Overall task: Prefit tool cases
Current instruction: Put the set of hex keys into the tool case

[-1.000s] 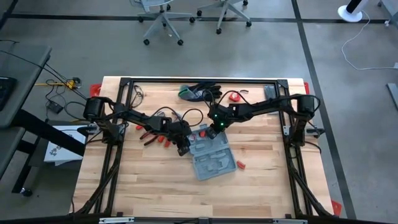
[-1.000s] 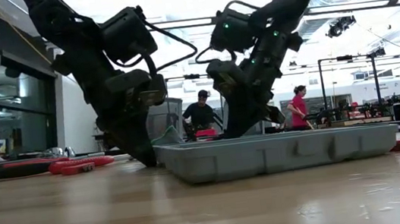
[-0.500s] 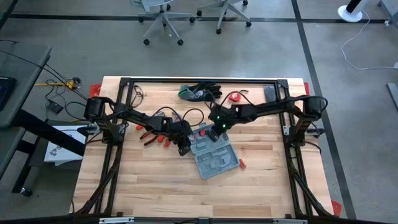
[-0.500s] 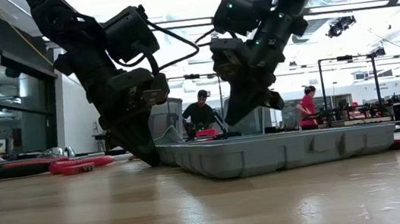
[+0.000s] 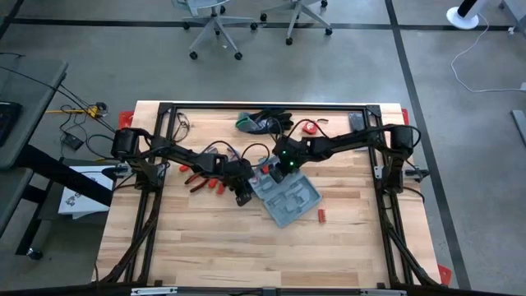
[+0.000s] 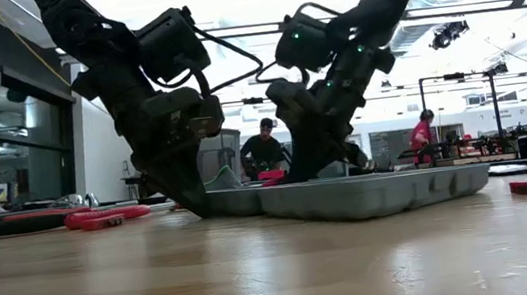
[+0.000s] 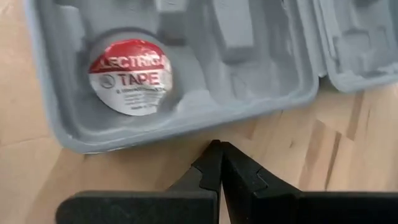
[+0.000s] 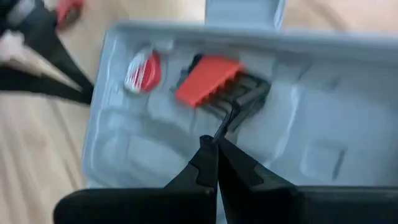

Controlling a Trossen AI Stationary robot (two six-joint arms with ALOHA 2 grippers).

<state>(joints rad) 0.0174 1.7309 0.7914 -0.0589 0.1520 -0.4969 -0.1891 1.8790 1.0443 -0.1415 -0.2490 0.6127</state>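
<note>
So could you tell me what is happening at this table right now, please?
Both arms are working at the open grey-blue tool case mid-table. The left gripper, shut, sits on the wood just outside the case beside the electrical tape roll. The right gripper, also shut, is inside the case by the red hex key set.

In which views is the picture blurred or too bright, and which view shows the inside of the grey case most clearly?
Right wrist view: smeared; the red tool in the tool case has soft edges. Left wrist view: sharpest; the tape roll label reads clearly. Low view: bright ceiling lights leave both arms as dark shapes, with sheen on the table. High view: evenly lit, but the case is small.
</note>
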